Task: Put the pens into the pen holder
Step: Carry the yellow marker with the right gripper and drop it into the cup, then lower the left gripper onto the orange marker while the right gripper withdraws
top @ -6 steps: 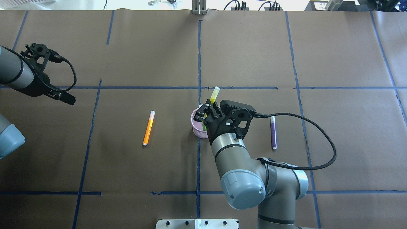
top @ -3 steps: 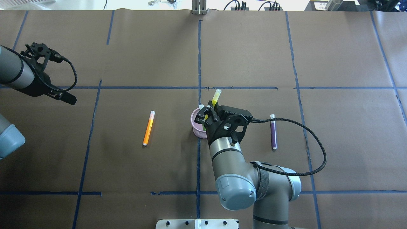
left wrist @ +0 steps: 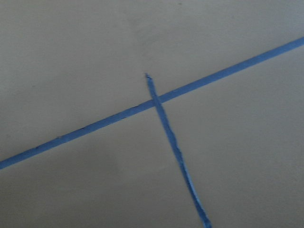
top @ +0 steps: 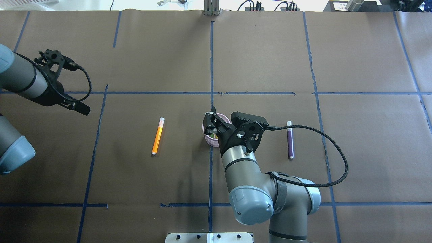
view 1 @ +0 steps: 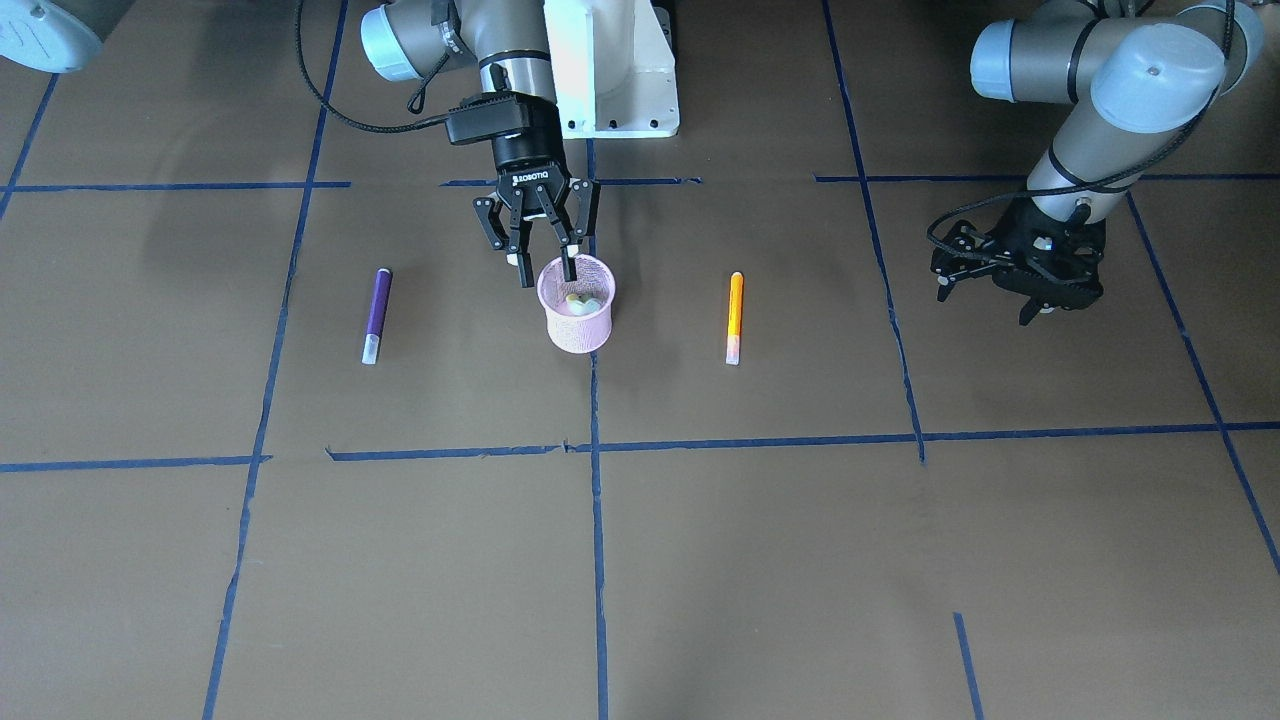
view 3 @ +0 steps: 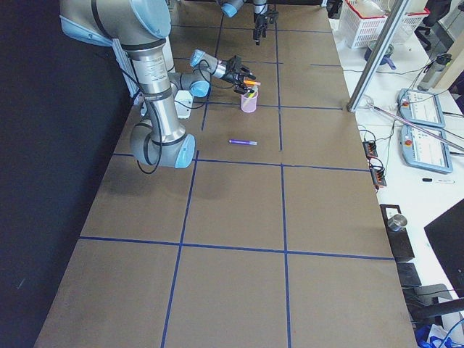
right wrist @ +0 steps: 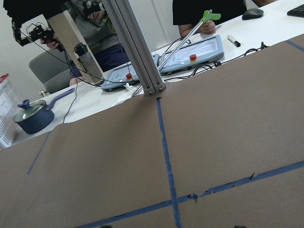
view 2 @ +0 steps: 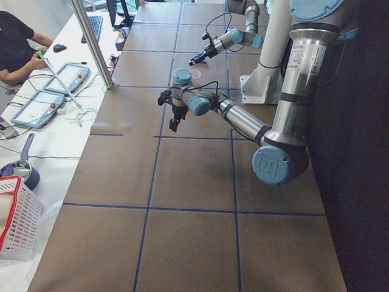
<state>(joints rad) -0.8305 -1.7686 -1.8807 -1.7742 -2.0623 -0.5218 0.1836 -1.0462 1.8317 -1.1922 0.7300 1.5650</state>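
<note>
Right gripper (view 1: 546, 278) above the pink pen holder (view 1: 580, 330)
ROBOTIQ showed on its body; its jaws stood apart. The left gripper (top: 84, 110) was parted too.

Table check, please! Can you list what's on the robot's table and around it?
Surface: table covered in brown paper with blue tape lines.
Job's things: pink pen holder upright, green pen inside; orange pen and purple pen lying flat on either side of it.
Clutter: nothing seen.
Grippers: right gripper open, empty, at the holder's rim; left gripper above the table, far from the pens, jaws open.
Cables: black cable loops from the right wrist.
Surroundings: people with control tablets at a side desk; blue pot.
</note>
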